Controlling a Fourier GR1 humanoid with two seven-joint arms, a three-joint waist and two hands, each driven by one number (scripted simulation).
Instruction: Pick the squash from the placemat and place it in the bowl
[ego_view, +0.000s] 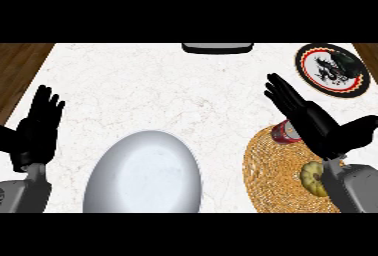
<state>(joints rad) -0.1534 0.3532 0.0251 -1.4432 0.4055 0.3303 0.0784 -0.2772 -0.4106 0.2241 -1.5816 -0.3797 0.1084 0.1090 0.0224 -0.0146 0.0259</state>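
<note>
You look steeply down on a white marble counter (148, 90). The yellow squash (311, 177) lies on a round woven placemat (272, 170) at the lower right, partly hidden behind the right forearm. Your right hand (325, 132) hovers over the mat's upper part, fingers straight and close together, holding nothing. A red can (285, 133) stands at the mat's upper edge, just under that hand. The large white bowl (111, 155) sits at lower centre, left of the mat. Your left hand (33, 137) rests open at the left edge, fingers up. A dragon-patterned plate (332, 70) lies at the upper right.
</note>
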